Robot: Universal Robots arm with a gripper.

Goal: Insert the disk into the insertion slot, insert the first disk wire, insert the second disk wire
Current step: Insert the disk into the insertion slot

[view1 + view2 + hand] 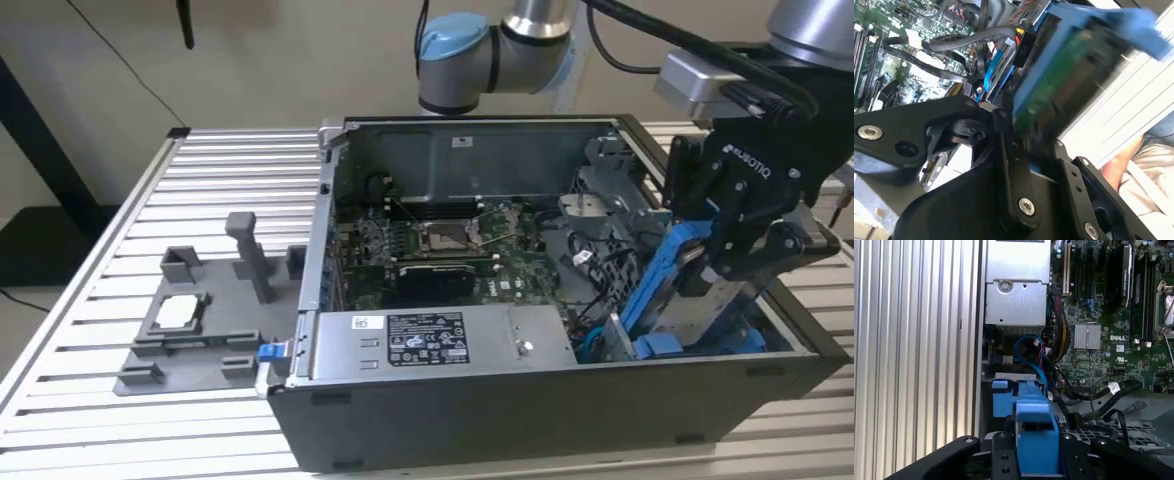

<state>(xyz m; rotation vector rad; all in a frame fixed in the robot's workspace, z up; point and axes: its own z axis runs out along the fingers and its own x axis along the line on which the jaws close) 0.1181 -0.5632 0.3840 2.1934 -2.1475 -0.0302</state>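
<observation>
My gripper (731,262) is shut on the disk (683,290), a silver-grey drive in a bright blue carrier. The disk hangs tilted, its lower end down inside the exterior view's right front corner of the open computer case (561,400). In the second wrist view the disk (1066,75) shows its green underside above the black fingers (1013,170). In the first wrist view the blue carrier (1036,437) sits between the jaws, just above the insertion slot (1004,397) with its blue tabs. The slot's blue tabs (663,346) lie under the disk's lower end. Loose black wires (1104,392) and a blue cable (1030,347) lie beside the slot.
The silver power supply box (427,342) with a label fills the case's front. The motherboard (447,240) lies behind it. A grey fixture (200,335) with a small square chip (178,312) stands on the slatted table (94,300). A person's hand (1134,162) shows beyond the case.
</observation>
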